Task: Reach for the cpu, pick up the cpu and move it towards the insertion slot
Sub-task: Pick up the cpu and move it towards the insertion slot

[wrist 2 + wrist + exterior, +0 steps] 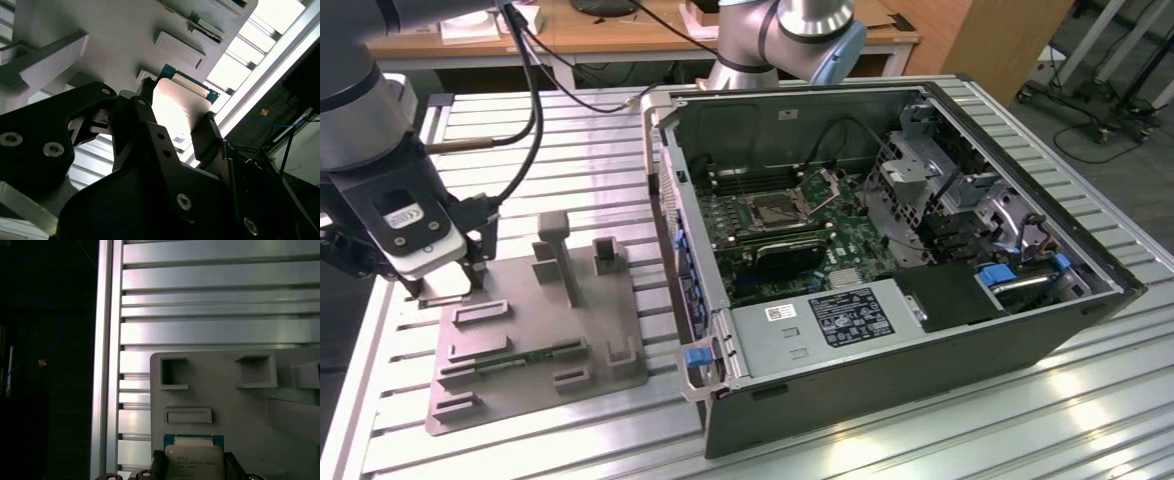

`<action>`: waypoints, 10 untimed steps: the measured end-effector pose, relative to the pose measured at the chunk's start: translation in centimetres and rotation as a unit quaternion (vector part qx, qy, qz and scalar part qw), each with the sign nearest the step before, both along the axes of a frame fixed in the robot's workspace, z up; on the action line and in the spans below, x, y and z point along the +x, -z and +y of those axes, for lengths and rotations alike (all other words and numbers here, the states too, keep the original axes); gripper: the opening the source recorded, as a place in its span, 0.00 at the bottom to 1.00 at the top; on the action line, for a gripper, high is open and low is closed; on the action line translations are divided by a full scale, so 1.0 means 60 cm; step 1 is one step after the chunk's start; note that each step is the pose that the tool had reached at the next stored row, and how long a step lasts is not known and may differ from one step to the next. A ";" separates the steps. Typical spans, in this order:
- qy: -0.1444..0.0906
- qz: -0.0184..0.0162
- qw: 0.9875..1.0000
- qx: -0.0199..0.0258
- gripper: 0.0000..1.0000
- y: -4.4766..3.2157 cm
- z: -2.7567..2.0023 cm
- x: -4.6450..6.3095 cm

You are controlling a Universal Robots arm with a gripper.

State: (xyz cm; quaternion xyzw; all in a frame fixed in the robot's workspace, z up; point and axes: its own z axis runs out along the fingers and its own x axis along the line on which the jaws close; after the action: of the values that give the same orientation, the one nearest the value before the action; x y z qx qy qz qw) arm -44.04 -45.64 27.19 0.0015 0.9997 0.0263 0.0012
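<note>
Cpu (194, 460): silvery-white top, green-blue rim showing along 1 edge in both wrist views. It sits between the 2 black jaws of the gripper (176, 112), which press on 2 opposite sides of the chip: narrow, closed on the cpu. The chip is lifted clear of the surface under it.

Position, all relative to the grey tray (534, 300): the cpu is over the tray's corner at the exterior view's left, close to the tray edge. In the first wrist view 2 square pockets and 1 shallow rectangular recess of the tray lie just beyond the chip.

Gripper and arm hang above that same tray corner in the exterior view, with black cables running up from the wrist.

A thin green memory stick (520, 358) stands on its long edge in the tray, nearer the tray's front edge, well apart from the cpu.

The tray rests on the slatted aluminium table (587, 130).

An open computer case (854, 400) lies on its side just beside the tray, on the exterior view's right. Inside it, the insertion slot (771, 212) is well apart from the tray: silver frame, dark centre, hinged bracket (827, 185) standing raised.
</note>
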 end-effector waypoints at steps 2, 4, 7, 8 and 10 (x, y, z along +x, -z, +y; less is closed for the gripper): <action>0.000 0.000 1.000 0.000 0.55 -0.001 0.0000 0.000; 0.000 0.000 1.000 0.000 0.55 -0.001 0.0000 0.000; 0.000 0.000 1.000 0.000 0.55 -0.002 0.0000 0.000; 0.000 0.000 1.000 0.000 0.55 -0.003 0.0000 0.000; 0.000 0.000 1.000 0.000 0.55 -0.004 0.0000 0.000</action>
State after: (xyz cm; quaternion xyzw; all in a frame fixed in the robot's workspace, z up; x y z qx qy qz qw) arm -44.04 -45.64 27.43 0.0016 0.9997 0.0263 0.0012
